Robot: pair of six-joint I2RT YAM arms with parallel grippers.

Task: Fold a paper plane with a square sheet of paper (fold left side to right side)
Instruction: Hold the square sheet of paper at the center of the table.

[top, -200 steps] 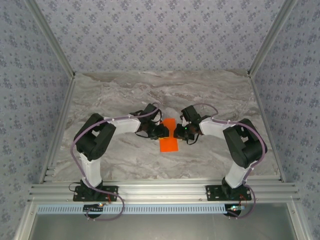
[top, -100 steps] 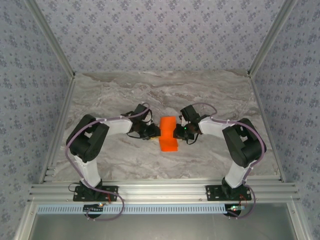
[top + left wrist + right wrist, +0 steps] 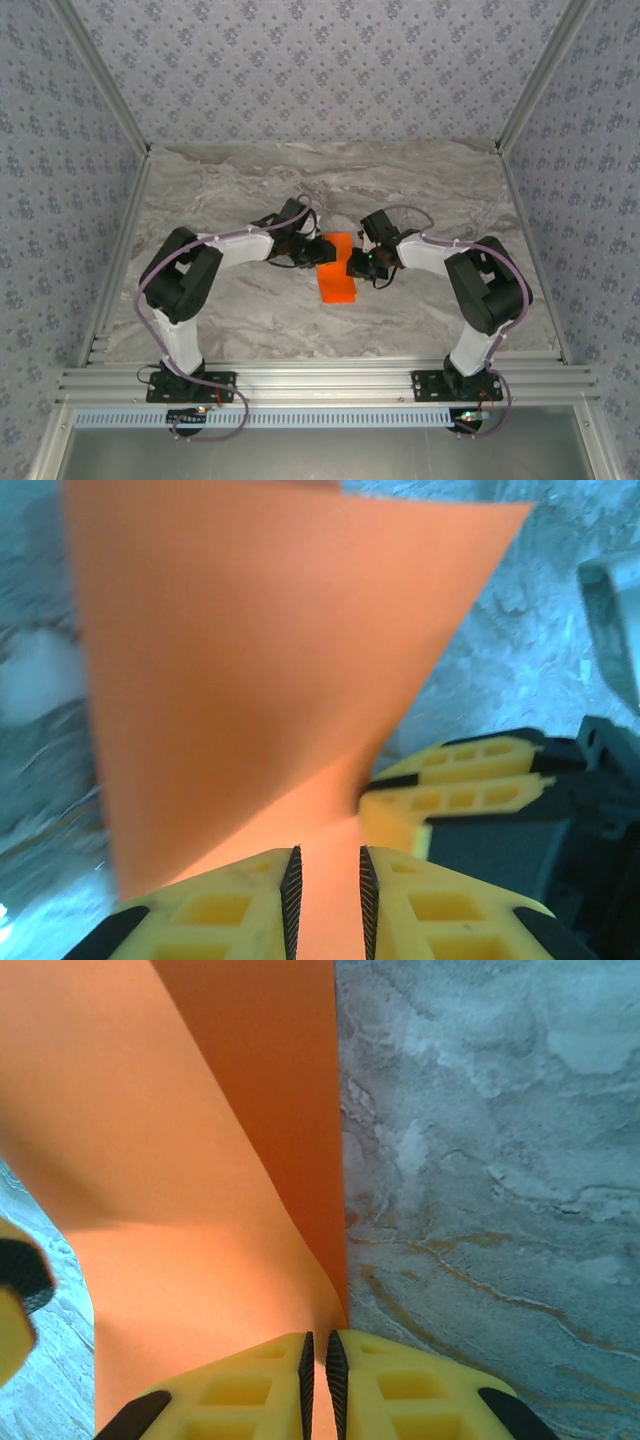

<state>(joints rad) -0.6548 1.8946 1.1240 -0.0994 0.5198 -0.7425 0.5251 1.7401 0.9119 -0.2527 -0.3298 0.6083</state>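
Top external view: the orange sheet of paper (image 3: 337,282) lies near the middle of the marble table (image 3: 230,190), between the two arms. It shows as a tall narrow strip with its near end flat on the stone. The left gripper (image 3: 322,250) sits over the sheet's far left corner and the right gripper (image 3: 352,265) meets its right edge, the two heads close together but not touching. In the left wrist view the sheet rises from between the yellow fingers (image 3: 450,910) as a curved, lifted flap with a pointed corner at the upper right. The black pads stand a small gap apart with orange filling the gap, and I cannot tell whether they pinch the paper. The right gripper's yellow fingers show just past that flap on the right. In the right wrist view the jaws are drawn nearly together, pressing down on the paper where it bends over. One layer lies flat with a straight edge against bare stone, and the other curls up to the left.
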